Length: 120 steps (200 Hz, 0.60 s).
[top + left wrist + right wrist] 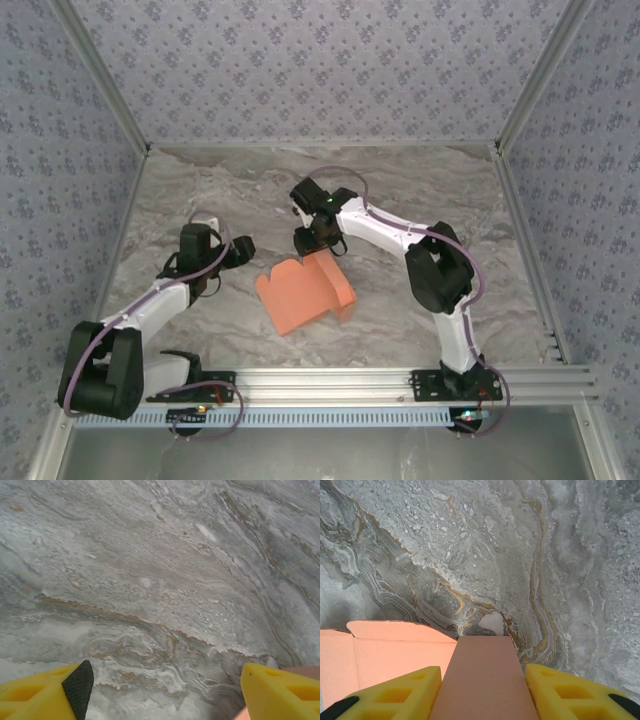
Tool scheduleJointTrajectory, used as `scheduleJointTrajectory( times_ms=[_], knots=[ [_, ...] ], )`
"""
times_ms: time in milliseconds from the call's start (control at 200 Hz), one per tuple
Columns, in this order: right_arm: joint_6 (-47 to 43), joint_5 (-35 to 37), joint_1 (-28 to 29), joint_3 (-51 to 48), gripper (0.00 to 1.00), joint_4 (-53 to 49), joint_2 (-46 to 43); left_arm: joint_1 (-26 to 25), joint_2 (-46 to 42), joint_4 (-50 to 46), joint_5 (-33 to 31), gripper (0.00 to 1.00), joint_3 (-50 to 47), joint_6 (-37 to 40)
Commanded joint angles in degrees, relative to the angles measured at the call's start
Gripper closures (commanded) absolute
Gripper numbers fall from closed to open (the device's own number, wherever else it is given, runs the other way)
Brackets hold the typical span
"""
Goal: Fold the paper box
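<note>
At the middle of the grey marble-patterned tabletop [420, 190] lies the paper box [305, 292], a plain salmon-orange piece of thin cardboard. It is partly folded: most of it rests flat on the table, with a notched flap along its far edge, while its right side is lifted into a low wall.

Just above that far edge hangs the right gripper [312, 244], pointing down at the far end of the raised right side. From the right wrist camera, 1 narrow strip of the paper box [482, 680] rises toward the lens and fills the gap between the 2 yellow fingers [570, 692] of the right gripper [484, 680], which are moderately spread. Whether they press on the strip's edges or merely flank it, I cannot tell. More of the cardboard lies flat to the left, showing a crease line and a notched corner.

Left of the box, near but apart from it, the left gripper [243, 250] hovers low over bare table. From its wrist camera, the left gripper [167, 682] has its fingers [277, 692] spread wide with nothing between them, and 1 black pad [80, 685] faces inward.
</note>
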Motion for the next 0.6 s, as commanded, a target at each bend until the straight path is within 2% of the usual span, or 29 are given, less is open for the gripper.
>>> scheduleJointTrajectory(
  times_ms=[0,155,305,475,595],
  knots=[
    [-1.1,-3.3,-2.4,-2.5,0.56,2.4,-4.2,0.5,-1.8,-8.7,5.4,0.2,5.3,-1.1],
    [2.2,-9.7,-8.0,-8.3,0.59,8.7,-10.2,1.1,-3.0,-16.7,11.0,0.2,9.8,-2.0],
    [7.6,-18.8,-14.9,-15.6,0.59,18.1,-15.4,1.2,-4.6,-21.9,13.7,0.19,13.0,-2.2],
    [12.0,-24.5,-20.8,-21.6,0.6,25.3,-18.5,1.1,-3.6,-13.9,23.3,0.19,10.1,-5.7],
    [15.1,-26.6,-22.1,-26.0,0.6,30.5,-19.8,-1.1,-0.3,-9.2,26.8,0.23,10.0,-7.2]
  ],
)
